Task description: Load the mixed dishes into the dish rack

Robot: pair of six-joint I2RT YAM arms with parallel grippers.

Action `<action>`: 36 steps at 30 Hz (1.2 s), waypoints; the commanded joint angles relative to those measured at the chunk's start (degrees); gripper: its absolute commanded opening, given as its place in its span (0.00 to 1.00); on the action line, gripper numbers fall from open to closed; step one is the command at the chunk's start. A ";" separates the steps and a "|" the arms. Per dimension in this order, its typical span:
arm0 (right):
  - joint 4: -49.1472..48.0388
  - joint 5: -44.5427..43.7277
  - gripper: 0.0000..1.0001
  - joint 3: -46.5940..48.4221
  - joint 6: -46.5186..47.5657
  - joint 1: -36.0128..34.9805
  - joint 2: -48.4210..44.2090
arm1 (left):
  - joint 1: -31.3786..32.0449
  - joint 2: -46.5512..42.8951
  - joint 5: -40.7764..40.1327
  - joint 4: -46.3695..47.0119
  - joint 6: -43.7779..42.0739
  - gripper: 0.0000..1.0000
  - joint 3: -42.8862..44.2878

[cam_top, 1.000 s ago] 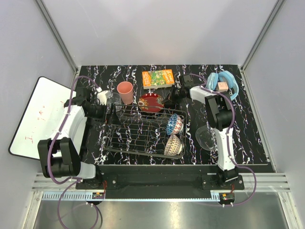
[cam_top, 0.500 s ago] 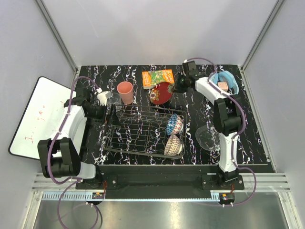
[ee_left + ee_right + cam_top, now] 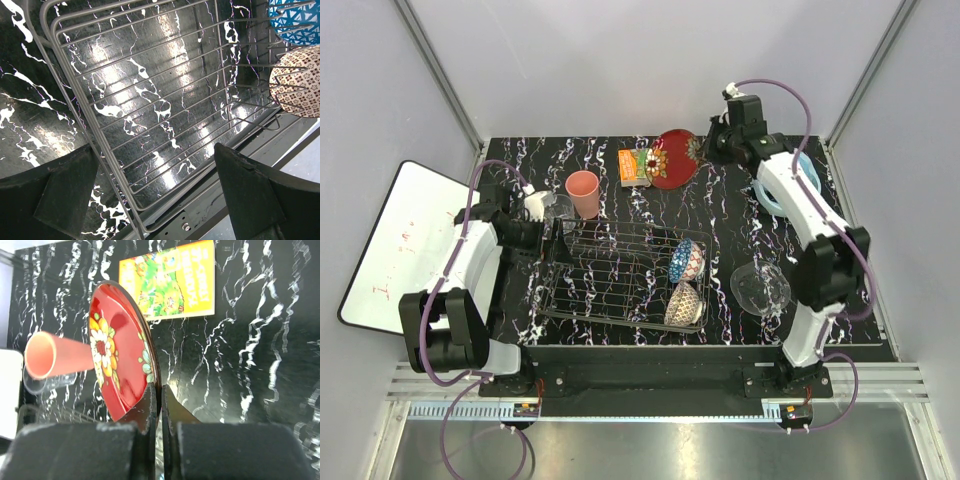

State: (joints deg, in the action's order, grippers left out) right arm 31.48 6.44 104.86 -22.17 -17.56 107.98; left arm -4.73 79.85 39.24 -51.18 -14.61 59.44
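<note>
Glossy red bowl (image 3: pixel 675 158) clamped by rim in right hand (image 3: pixel 159 390), partly hiding box (image 3: pixel 635 166), left hand (image 3: pixel 154 150) spread over dish rack (image 3: pixel 165 100)

A robot lab cell: plain panel walls (image 3: pixel 650 60), aluminium framing (image 3: pixel 440 72).

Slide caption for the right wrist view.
Right claw grips glossy red flowered bowl by its rim above black marbled table.

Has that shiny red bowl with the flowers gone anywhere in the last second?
Yes. The glossy red bowl went from the far rim of the dark wire dish rack farther back and rightward, beside the orange-green box, pinched in the right tool.
</note>
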 commanded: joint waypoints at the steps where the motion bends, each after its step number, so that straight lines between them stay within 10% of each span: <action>1: -2.48 -3.60 0.00 -4.55 10.00 -5.01 -13.56 | 0.16 -1.89 1.54 0.03 -1.03 0.99 1.29; 16: -18.46 -27.07 0.00 -31.45 45.95 -28.65 -37.13 | 0.16 -1.02 0.57 0.03 -0.86 0.99 2.17; 36: -31.04 -30.96 0.00 -45.62 76.31 -40.97 -37.06 | 0.07 0.13 0.22 0.38 -0.77 0.99 1.64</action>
State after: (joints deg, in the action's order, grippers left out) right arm 8.21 -22.46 58.46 49.17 -57.95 71.68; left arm -4.69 79.88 39.16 -51.40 -14.63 59.51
